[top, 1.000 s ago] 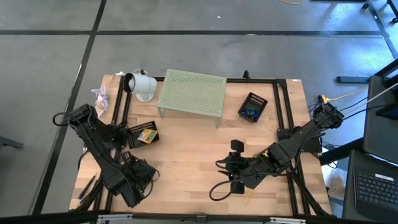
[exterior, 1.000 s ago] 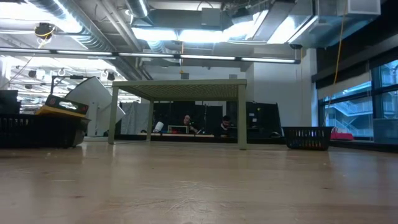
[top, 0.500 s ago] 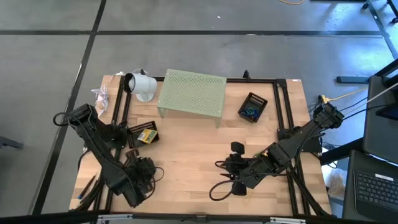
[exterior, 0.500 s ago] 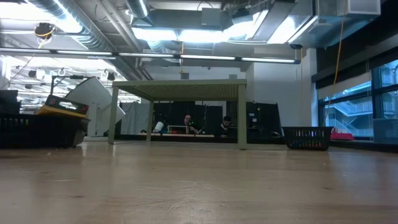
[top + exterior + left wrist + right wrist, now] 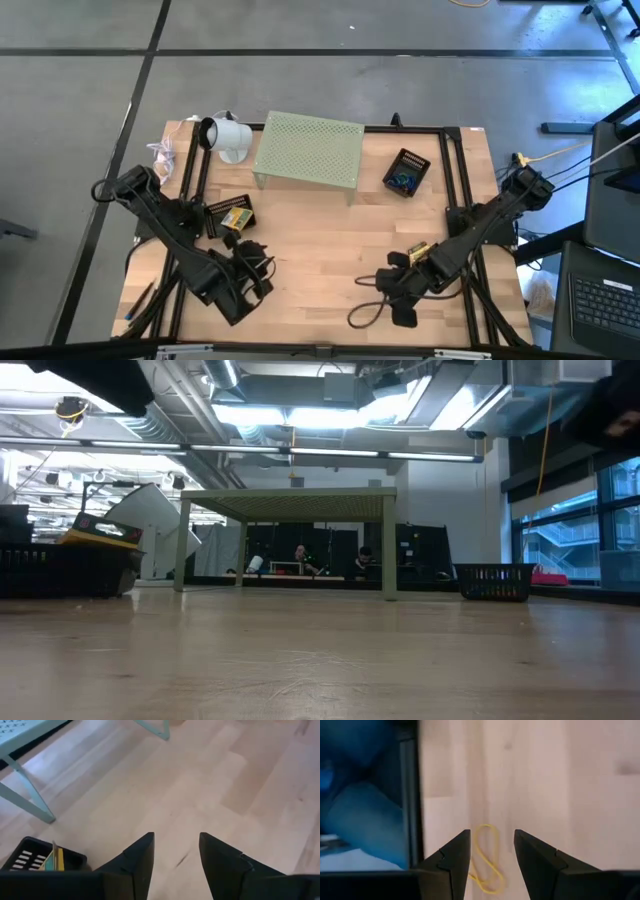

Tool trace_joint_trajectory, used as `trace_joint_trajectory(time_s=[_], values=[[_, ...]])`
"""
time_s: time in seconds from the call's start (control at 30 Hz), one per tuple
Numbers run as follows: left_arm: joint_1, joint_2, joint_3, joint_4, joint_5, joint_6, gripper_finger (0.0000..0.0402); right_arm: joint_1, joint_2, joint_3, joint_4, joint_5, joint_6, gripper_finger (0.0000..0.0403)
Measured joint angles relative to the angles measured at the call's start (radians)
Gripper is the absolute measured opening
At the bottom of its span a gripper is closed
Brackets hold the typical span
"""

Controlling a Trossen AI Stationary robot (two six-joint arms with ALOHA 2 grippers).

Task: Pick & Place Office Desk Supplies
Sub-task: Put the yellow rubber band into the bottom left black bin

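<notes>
One thin yellow rubber-band loop (image 5: 487, 860) lies flat on the pale wooden surface (image 5: 310, 240), twisted into a loose figure-eight; in the right wrist view it shows in the gap between the right gripper (image 5: 492, 851)'s two dark fingers (image 5: 452, 860), which stand apart and hold nothing. That gripper (image 5: 392, 285) hangs over the near right part of the surface, close to the black frame rail (image 5: 410, 795) on that side.

Toward the far right sits a small black mesh basket (image 5: 406, 172) with blue items inside — too small to make out. At the left edge a second black slotted tray (image 5: 229, 215) holds a small yellow-green card box (image 5: 235, 218); the left wrist view catches its corner (image 5: 40, 861) with a yellow card edge standing in it.

The left gripper (image 5: 252, 262) hovers over bare wood just near of that tray, its fingers (image 5: 137, 860) spread and empty.

Along the far edge stands a large pale green perforated metal riser (image 5: 308, 148), and beside it a white cup-shaped object (image 5: 228, 136) tipped on its side.
</notes>
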Motion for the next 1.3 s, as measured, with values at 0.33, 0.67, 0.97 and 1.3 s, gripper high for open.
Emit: trace_joint_trajectory(time_s=[0.33, 0.67, 0.97, 1.3], values=[[0.031, 0.000, 0.000, 0.000, -0.027, 0.016, 0.0149, 0.075, 0.055, -0.148, 0.244, 0.019, -0.165, 0.0155], [0.031, 0.000, 0.000, 0.004, -0.029, 0.017, 0.0148, 0.093, 0.199, -0.144, 0.248, 0.047, -0.205, 0.0155], [0.031, 0.000, 0.000, 0.013, -0.042, 0.018, 0.0147, 0.096, 0.220, -0.144, 0.266, 0.174, -0.241, 0.0103], [0.031, 0.000, 0.000, 0.019, -0.041, 0.020, 0.0146, 0.096, 0.223, -0.144, 0.288, 0.225, -0.246, 0.0009]])
